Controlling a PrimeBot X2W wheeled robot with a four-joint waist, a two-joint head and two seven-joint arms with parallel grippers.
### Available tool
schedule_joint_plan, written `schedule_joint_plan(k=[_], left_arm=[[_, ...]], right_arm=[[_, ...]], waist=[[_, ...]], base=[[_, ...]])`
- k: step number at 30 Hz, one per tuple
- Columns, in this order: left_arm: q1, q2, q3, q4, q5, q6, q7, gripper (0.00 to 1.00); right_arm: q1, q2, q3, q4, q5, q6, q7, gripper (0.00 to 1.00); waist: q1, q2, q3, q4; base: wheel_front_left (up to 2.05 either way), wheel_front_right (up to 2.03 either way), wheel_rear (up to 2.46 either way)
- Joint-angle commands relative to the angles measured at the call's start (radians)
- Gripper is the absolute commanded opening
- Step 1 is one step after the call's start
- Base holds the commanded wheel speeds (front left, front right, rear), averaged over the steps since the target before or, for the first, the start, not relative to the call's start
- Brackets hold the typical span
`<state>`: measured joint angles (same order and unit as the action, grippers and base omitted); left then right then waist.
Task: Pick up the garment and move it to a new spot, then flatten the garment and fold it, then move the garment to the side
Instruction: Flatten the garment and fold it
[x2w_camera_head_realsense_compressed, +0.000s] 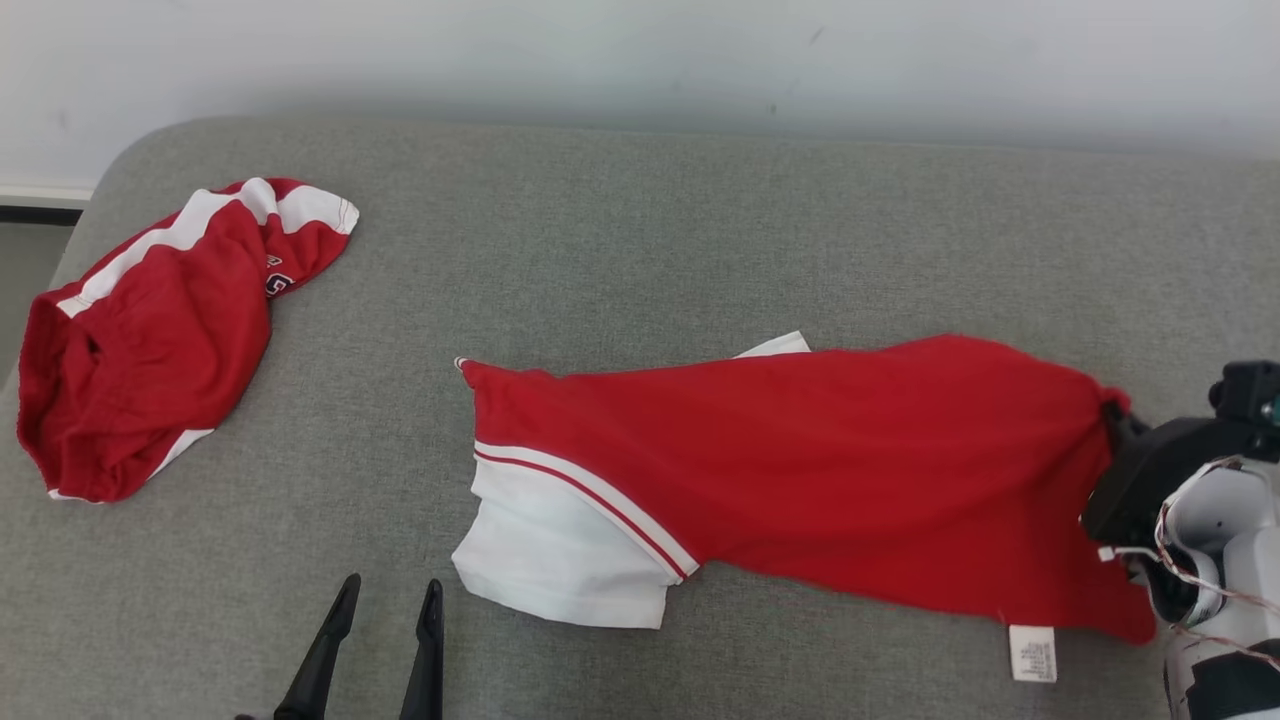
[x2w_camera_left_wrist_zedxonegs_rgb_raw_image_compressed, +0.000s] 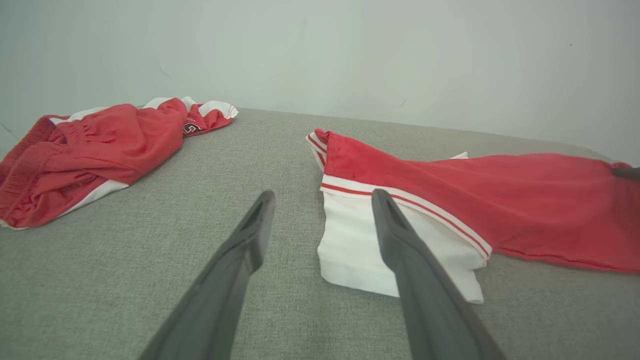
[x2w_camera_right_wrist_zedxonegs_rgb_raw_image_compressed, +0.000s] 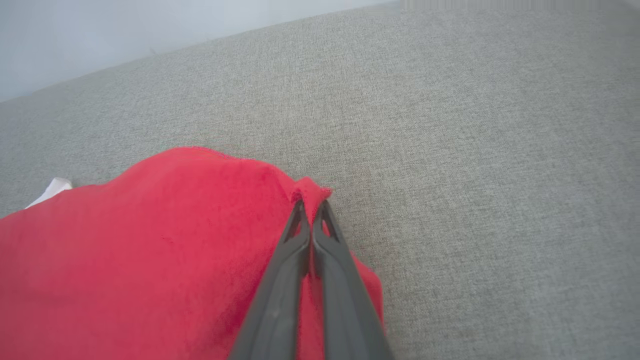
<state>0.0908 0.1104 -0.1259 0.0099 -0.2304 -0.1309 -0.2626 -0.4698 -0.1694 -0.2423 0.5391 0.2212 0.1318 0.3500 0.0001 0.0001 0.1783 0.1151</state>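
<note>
**Me:** My left gripper is nearest the lens. Its 2 fingers are spread wide with nothing between them, low over the grey pad, near the crumpled red shorts and on their right-arm side.

**Obs:** And the other?

**Me:** My right gripper is pinched fully together on a small raised ridge at the edge of the garment. This is a red top lying stretched out on the pad, well apart from the shorts. The pinched end is the one farthest from them.

**Obs:** Handling?

**Me:** I judge it a light, soft, limp knit. It isn't fragile, and it should drag rather than slide on this weave. From 1 pinch it will sag and bunch, and so thin a fold may slip free. For flattening, I'd take a 2nd hold on the white panel, the end nearest the shorts.
</note>
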Motion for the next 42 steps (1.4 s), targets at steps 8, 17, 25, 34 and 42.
schedule_joint_plan(k=[8, 17, 25, 34, 42], left_arm=[[-0.033, -0.004, -0.021, -0.008, -0.001, 0.001, -0.003, 1.00], [-0.053, -0.010, -0.034, -0.016, -0.003, 0.001, -0.003, 1.00], [-0.031, -0.023, -0.011, -0.015, 0.005, 0.001, -0.003, 1.00], [0.007, -0.029, 0.034, 0.004, 0.000, 0.001, -0.003, 1.00], [0.040, -0.042, 0.080, 0.035, 0.005, 0.001, -0.003, 1.00]], right_arm=[[-0.119, -0.046, -0.064, 0.024, -0.070, -0.002, -0.035, 0.00], [-0.197, -0.045, -0.125, 0.094, -0.141, -0.002, -0.055, 1.00], [-0.155, -0.032, -0.126, 0.098, -0.150, -0.002, -0.120, 1.00], [0.013, -0.014, -0.056, -0.005, -0.117, -0.002, -0.213, 1.00], [0.220, -0.007, 0.072, -0.180, -0.077, -0.002, -0.358, 1.00]], waist=[[-0.0001, -0.0001, 0.034, 0.055], [-0.0001, -0.0001, 0.067, 0.106], [-0.0001, -0.0001, 0.029, 0.100], [-0.0001, -0.0001, -0.078, 0.028], [-0.0001, -0.0001, -0.171, -0.040]], base=[[0.00, 0.00, 0.00], [0.00, 0.00, 0.00], [0.00, 0.00, 0.00], [0.00, 0.00, 0.00], [0.00, 0.00, 0.00]])
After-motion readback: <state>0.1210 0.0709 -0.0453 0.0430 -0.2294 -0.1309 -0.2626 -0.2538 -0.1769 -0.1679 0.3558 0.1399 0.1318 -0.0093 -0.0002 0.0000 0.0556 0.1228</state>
